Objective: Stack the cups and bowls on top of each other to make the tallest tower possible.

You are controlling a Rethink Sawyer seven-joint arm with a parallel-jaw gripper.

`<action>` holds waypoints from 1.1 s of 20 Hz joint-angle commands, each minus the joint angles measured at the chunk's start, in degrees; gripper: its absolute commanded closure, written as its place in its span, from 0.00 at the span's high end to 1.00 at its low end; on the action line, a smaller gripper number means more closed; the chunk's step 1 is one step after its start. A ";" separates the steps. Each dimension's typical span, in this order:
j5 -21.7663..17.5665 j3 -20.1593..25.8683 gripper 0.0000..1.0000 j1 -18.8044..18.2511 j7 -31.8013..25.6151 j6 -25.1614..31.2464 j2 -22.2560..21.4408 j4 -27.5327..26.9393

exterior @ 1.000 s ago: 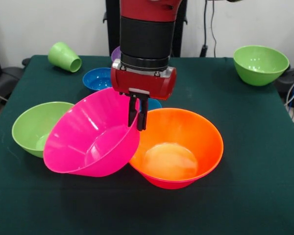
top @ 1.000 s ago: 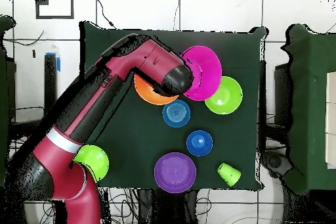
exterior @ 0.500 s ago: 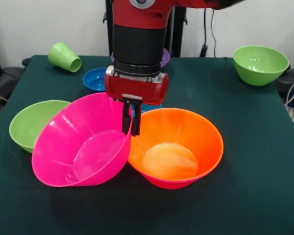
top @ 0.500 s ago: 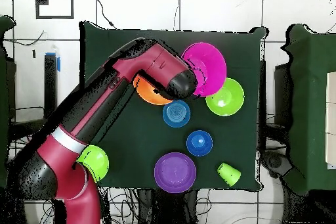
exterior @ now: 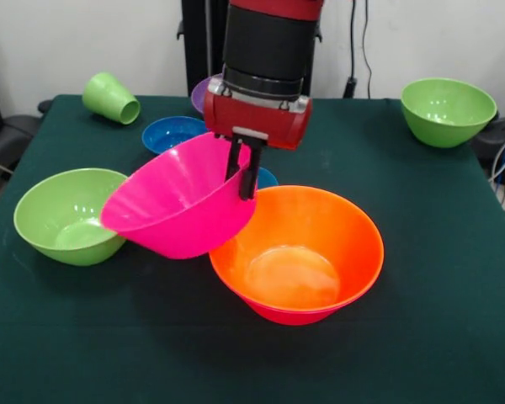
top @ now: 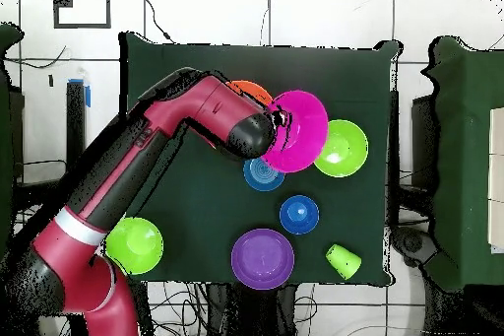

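Gripper [exterior: 244, 172] fingers are clamped on the rim of the big pink bowl [exterior: 181, 206], which hangs tilted above the green cloth table [exterior: 438, 278], at nine o'clock of the big orange bowl [exterior: 299, 252], overlapping its rim.

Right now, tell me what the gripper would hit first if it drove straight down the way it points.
The gripper, shut on the pink bowl's rim, points straight down. Below it is likely the orange bowl's near-left rim, or bare table beside it; depth is unclear.
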 commanded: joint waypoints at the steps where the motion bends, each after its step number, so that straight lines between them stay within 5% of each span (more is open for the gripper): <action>1: 2.43 -0.77 0.00 2.16 16.45 -6.76 5.03 5.59; 10: 4.58 -3.21 0.00 2.03 19.34 -10.38 7.43 9.86; 22: 4.44 3.27 0.00 3.40 20.43 0.00 7.79 9.25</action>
